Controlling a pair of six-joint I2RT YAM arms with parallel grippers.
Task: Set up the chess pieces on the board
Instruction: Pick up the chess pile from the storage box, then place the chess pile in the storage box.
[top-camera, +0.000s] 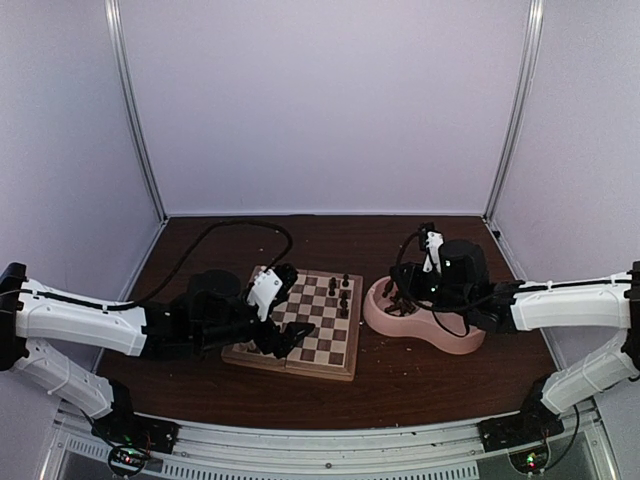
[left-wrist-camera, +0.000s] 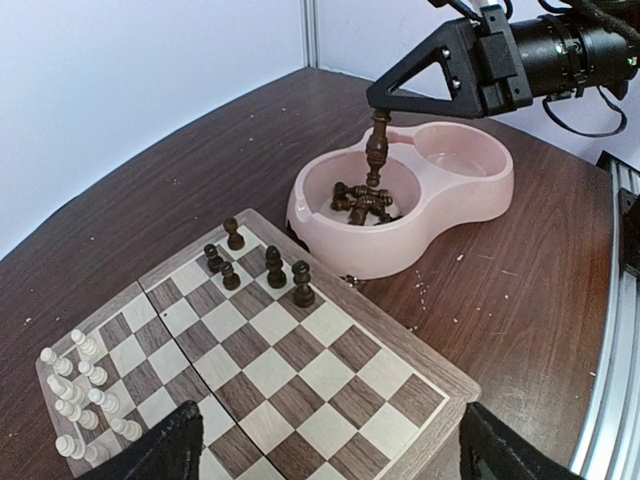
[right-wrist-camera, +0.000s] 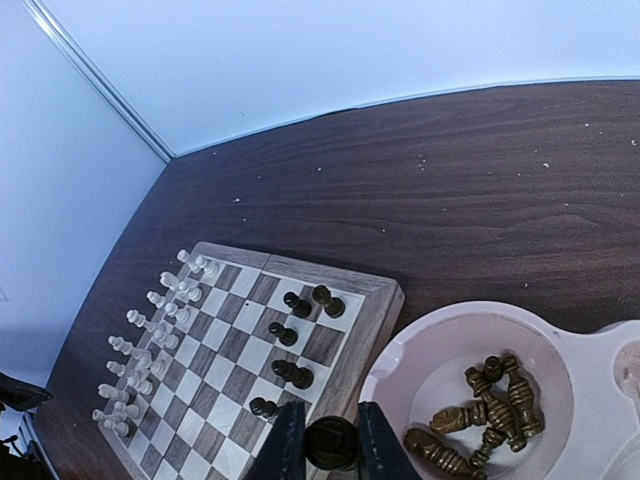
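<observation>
Top external view, looking down past two white-and-black arms. Shows a dark brown wood-grain tabletop (top-camera: 420, 385) speckled with pale crumbs, boxed in by plain white walls (top-camera: 330, 100), with a silver post (top-camera: 135, 110) in each back corner and a black cable (top-camera: 240, 226) looping along the back.

Wide-spread left claw (top-camera: 287, 338), gripping nothing, hovering low over the near part of the board (top-camera: 300, 368). From the left wrist: black fingers (left-wrist-camera: 170, 450) at the bottom corners, checkered squares directly beneath and ahead. Cream pieces (left-wrist-camera: 80, 385) standing in two rows off to this claw's left. Five standing dark pieces (left-wrist-camera: 265, 265) ahead of it, at the board's far side.

Tightly pinched right claw (top-camera: 405, 290), clamped on the top of one dark piece (left-wrist-camera: 377, 150), hanging upright. Directly below this claw, the pink double bowl (left-wrist-camera: 450, 215), in the compartment nearer the board. Under the hanging piece, loose dark pieces (left-wrist-camera: 360, 200) heaped on their sides in that compartment. From the right wrist: round top of the gripped piece between the two fingers, board ahead and to the left, just beside the bowl's rim.
</observation>
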